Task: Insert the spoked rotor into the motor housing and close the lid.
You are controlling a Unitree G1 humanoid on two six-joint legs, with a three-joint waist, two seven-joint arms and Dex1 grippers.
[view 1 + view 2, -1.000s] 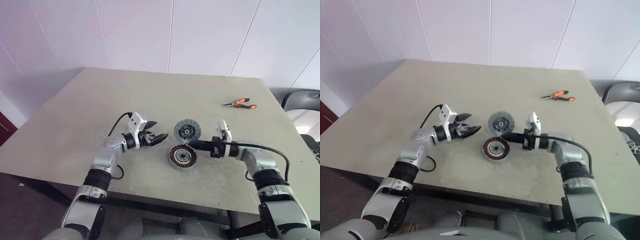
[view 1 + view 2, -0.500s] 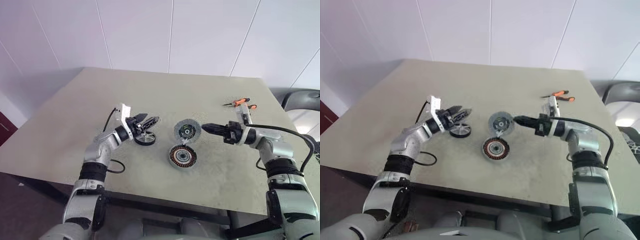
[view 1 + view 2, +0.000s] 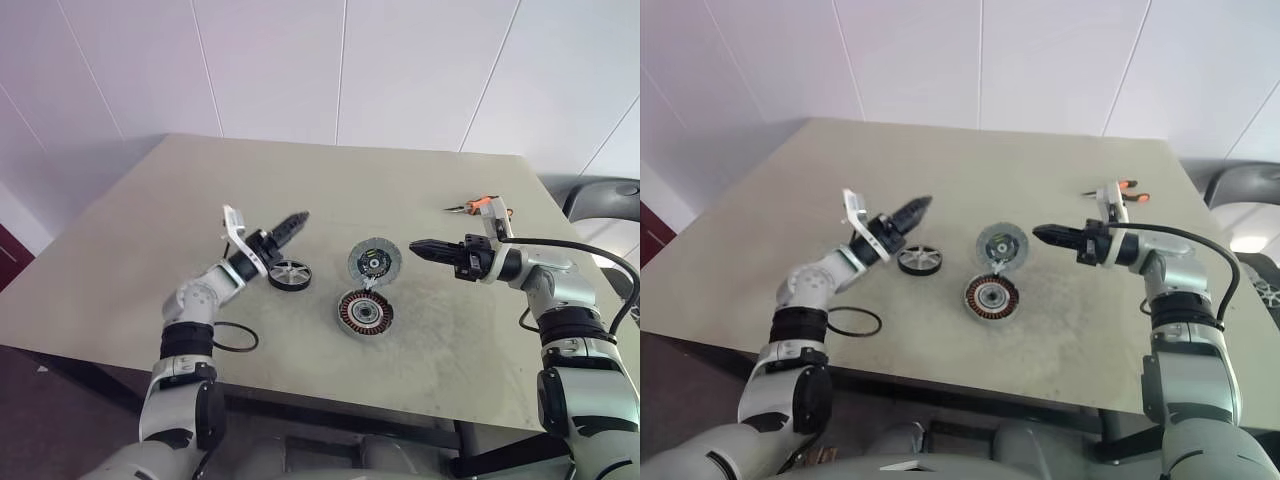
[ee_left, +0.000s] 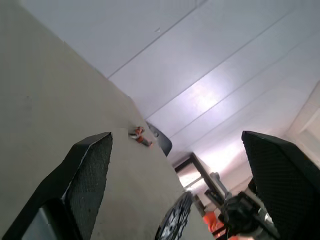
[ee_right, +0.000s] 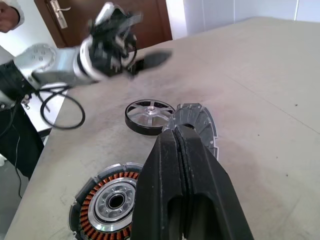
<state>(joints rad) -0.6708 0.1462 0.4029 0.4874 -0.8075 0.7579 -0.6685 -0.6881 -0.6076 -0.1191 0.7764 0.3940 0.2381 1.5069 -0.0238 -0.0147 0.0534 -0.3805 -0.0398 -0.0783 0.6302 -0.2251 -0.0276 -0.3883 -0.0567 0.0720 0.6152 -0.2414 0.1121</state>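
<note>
The rotor point(image 3: 289, 274) is seen lying flat on the table point(image 3: 150, 240), left of the housing point(image 3: 364, 312), whose lid point(image 3: 375, 262) is propped upright. The left gripper point(image 3: 296, 221) is spread empty above the rotor; the right gripper point(image 3: 419, 247) is clenched on nothing.

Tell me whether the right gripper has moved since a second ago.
Yes. The right gripper, shut, has lifted and pulled back toward the robot's right: earlier it reached beside the motor housing, now it hangs level with the upright lid.

A beige counter point(image 3: 200, 200) stands against white panelled walls point(image 3: 300, 70). A brown door point(image 5: 100, 10) with a metal handle point(image 5: 59, 9) is behind it.
</note>
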